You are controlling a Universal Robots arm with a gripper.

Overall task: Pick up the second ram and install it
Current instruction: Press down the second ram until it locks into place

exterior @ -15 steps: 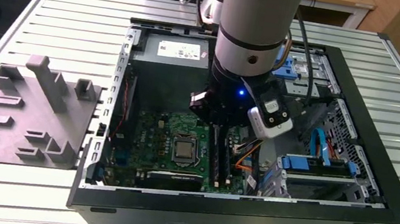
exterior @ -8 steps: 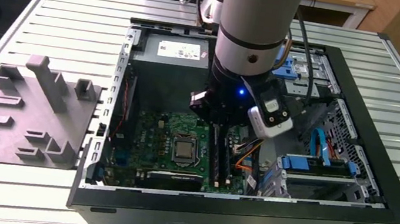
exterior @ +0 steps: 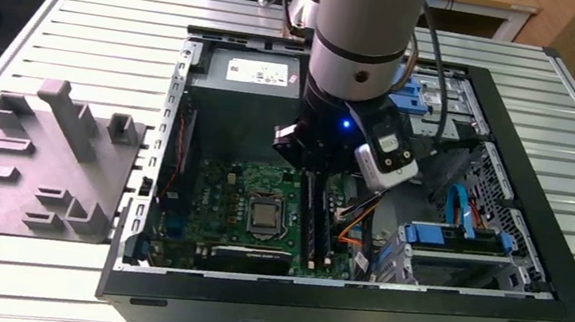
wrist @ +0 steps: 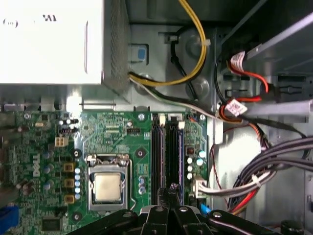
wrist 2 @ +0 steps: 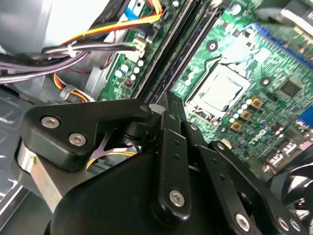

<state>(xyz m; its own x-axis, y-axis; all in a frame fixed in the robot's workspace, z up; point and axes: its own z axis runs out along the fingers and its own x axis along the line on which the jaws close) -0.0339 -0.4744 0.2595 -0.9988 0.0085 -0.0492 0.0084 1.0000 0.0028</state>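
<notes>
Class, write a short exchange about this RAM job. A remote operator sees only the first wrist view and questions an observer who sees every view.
Operator: I see the pincer at the black memory slots. What lies outside the case?
Observer: In the exterior view, a grey moulded fixture sits on the slatted table, at the exterior view's left of the case.
Operator: And beyond the motherboard?
Observer: A blue drive bracket sits at the exterior view's right of the motherboard.

A grey fixture block (exterior: 37,162) lies beside the open computer case (exterior: 356,316)
</notes>
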